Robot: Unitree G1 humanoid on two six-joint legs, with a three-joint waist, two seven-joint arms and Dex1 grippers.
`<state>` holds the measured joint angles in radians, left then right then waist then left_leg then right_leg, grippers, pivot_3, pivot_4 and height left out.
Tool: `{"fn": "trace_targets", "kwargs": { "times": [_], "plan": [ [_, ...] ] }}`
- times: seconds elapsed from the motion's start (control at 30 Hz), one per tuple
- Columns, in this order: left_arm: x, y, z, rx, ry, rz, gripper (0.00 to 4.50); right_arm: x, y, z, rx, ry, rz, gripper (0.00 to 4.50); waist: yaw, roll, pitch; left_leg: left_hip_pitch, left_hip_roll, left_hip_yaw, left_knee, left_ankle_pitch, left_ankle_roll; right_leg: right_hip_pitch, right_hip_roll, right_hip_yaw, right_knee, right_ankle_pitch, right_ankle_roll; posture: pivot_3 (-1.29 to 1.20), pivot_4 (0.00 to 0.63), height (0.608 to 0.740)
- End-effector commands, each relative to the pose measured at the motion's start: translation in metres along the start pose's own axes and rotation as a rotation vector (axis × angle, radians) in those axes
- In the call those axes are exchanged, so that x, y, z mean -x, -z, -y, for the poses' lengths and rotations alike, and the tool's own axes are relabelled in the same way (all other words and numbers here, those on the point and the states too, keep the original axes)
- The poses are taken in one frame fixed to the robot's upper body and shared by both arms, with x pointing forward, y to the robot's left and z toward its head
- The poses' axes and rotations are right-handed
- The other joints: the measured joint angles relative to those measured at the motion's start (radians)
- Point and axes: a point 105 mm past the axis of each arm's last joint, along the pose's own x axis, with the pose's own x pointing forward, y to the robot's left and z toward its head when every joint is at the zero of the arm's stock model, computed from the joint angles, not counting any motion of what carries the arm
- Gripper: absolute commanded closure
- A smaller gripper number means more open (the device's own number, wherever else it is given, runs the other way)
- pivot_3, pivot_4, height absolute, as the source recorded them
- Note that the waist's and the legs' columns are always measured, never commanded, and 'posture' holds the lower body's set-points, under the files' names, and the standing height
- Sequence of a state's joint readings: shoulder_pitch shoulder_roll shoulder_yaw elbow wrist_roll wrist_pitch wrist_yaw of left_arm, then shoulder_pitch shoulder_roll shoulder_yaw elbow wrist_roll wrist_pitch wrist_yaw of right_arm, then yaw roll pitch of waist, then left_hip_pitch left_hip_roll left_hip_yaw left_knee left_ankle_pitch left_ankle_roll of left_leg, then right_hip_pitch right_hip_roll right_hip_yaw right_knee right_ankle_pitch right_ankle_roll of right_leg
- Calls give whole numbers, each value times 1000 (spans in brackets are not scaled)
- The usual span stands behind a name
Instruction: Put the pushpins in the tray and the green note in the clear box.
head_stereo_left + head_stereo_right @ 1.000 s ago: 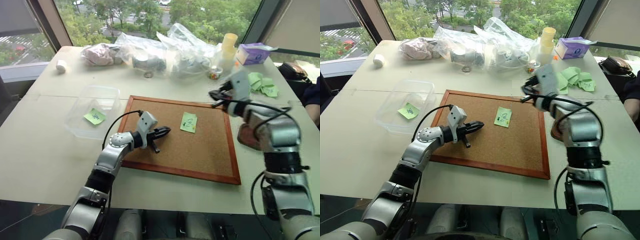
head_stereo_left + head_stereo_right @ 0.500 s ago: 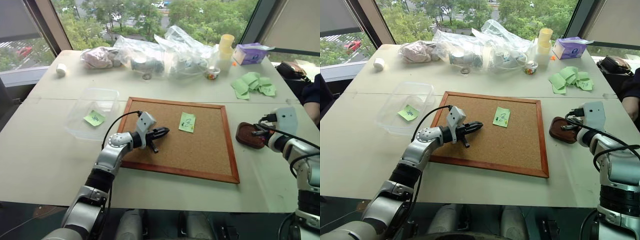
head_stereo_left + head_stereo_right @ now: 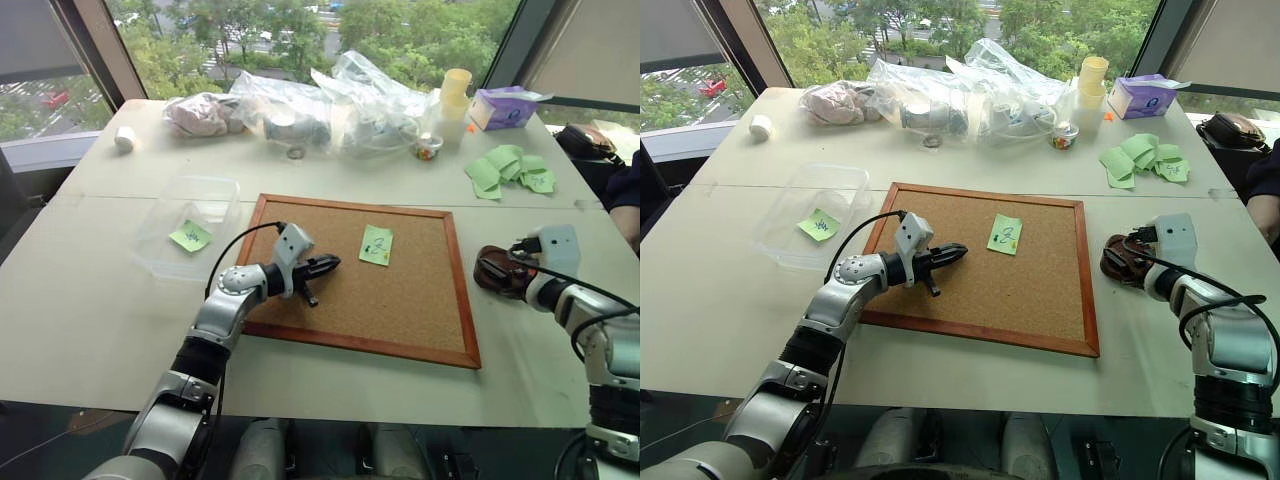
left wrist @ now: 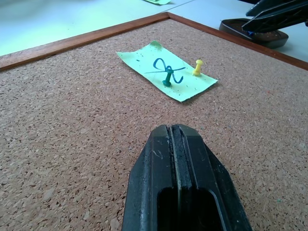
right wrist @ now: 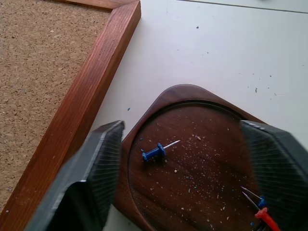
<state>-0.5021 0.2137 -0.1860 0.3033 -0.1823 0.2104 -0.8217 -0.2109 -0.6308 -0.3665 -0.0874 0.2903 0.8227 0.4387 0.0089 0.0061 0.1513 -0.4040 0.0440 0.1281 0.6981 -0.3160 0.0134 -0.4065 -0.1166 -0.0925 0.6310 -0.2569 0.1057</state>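
Observation:
The green note (image 3: 376,244) lies on the corkboard (image 3: 400,300), held down by a green pushpin (image 4: 168,77) and a yellow pushpin (image 4: 198,67). My left gripper (image 3: 325,265) hovers shut just over the cork, a short way left of the note, holding nothing. To the right of the board sits the dark brown tray (image 5: 202,183), with my right gripper (image 5: 182,126) open over it. A blue pushpin (image 5: 155,152) lies loose in the tray between the fingers, and a red pin (image 5: 263,217) lies near its edge. The clear box (image 3: 222,200) stands left of the board with another green note (image 3: 189,236) inside.
Clear plastic bags (image 3: 340,100), stacked yellow cups (image 3: 457,90) and a purple tissue box (image 3: 505,105) line the table's far side. Green paper slips (image 3: 510,170) lie behind the tray. A person's dark sleeve (image 3: 625,190) shows at the right edge.
My right gripper came down and to the right, from above the board's far right corner to the tray, then opened over it. The left arm kept still.

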Motion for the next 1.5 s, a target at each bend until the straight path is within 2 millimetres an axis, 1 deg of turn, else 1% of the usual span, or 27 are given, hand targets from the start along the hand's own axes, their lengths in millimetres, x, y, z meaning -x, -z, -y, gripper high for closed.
{"fn": "trace_targets", "kwargs": {
  "times": [0.03,0.13,0.23,0.3,0.4,0.47,0.5,0.57,0.63,0.7,0.83,1.17,1.23,1.3,1.4,1.47,1.5],
  "plan": [
    [3,18,-1,36,-12,-59,4500,9,-30,-1,45,-9,100,582,0,0,0,0,0,0,0,0,0,0,0,0,0,0,0,0,150,740],
    [3,18,-1,34,-10,-60,4500,11,-42,-10,67,-44,131,582,0,0,0,0,0,0,0,0,0,0,0,0,0,0,0,0,150,740],
    [2,17,0,32,-8,-59,4500,13,-57,-28,79,-122,179,582,0,0,0,0,0,0,0,0,0,0,0,0,0,0,0,0,150,740],
    [2,17,0,31,-7,-58,4500,13,-67,-47,96,-194,211,582,0,0,0,0,0,0,0,0,0,0,0,0,0,0,0,0,150,740],
    [2,17,0,32,-7,-59,4500,10,-76,-77,109,-299,234,582,-1,0,0,0,1,-1,0,0,0,0,0,0,0,0,0,0,150,740],
    [2,17,0,31,-6,-59,4500,6,-77,-96,106,-356,232,582,-1,0,0,0,2,-1,0,0,0,0,0,0,0,0,0,0,150,740],
    [2,17,0,32,-8,-59,4500,3,-75,-107,109,-389,226,582,-1,0,0,0,2,-1,0,0,0,0,0,0,0,0,0,0,150,740],
    [2,17,0,31,-10,-58,4500,-1,-72,-124,123,-438,219,582,0,0,0,0,2,-1,0,0,1,0,0,0,0,0,0,0,150,740],
    [3,16,-1,32,-15,-55,4500,-4,-65,-150,149,-527,213,582,-1,0,0,0,2,-1,0,0,1,0,0,0,0,0,0,0,150,740],
    [4,16,-1,32,-18,-54,4500,-7,-58,-165,175,-575,205,582,-1,0,0,0,2,-1,0,0,1,-1,0,0,0,0,0,0,150,740],
    [7,17,-2,31,-32,-55,4500,-15,-47,-171,203,-581,182,582,-2,0,0,-1,1,0,0,0,1,-1,0,0,0,0,0,0,150,740],
    [10,17,-4,33,-53,-56,4500,-29,-37,-167,213,-565,169,582,-14,0,0,-1,1,0,0,0,1,-1,0,0,0,0,0,0,150,740],
    [10,17,-4,32,-54,-56,4500,-32,-34,-167,211,-562,166,1120,-18,0,0,-1,1,0,0,0,1,-1,0,0,0,0,0,0,150,740],
    [10,17,-4,32,-54,-56,4500,-34,-32,-166,210,-559,163,1916,-19,0,0,-1,2,0,0,0,0,-1,0,0,0,0,0,0,150,740],
    [10,17,-4,32,-52,-56,4500,-37,-28,-165,208,-553,154,3523,-19,0,0,-1,2,0,0,0,0,-1,0,0,0,0,0,0,150,740],
    [10,17,-4,32,-50,-55,4500,-37,-27,-164,214,-550,153,4413,-19,0,0,-1,2,0,0,0,0,-1,0,0,0,0,0,0,150,740],
    [9,17,-4,32,-51,-55,4500,-37,-27,-164,216,-548,155,4413,-19,0,0,-1,2,0,0,0,0,-1,0,0,0,0,0,0,150,740]
  ]
}}
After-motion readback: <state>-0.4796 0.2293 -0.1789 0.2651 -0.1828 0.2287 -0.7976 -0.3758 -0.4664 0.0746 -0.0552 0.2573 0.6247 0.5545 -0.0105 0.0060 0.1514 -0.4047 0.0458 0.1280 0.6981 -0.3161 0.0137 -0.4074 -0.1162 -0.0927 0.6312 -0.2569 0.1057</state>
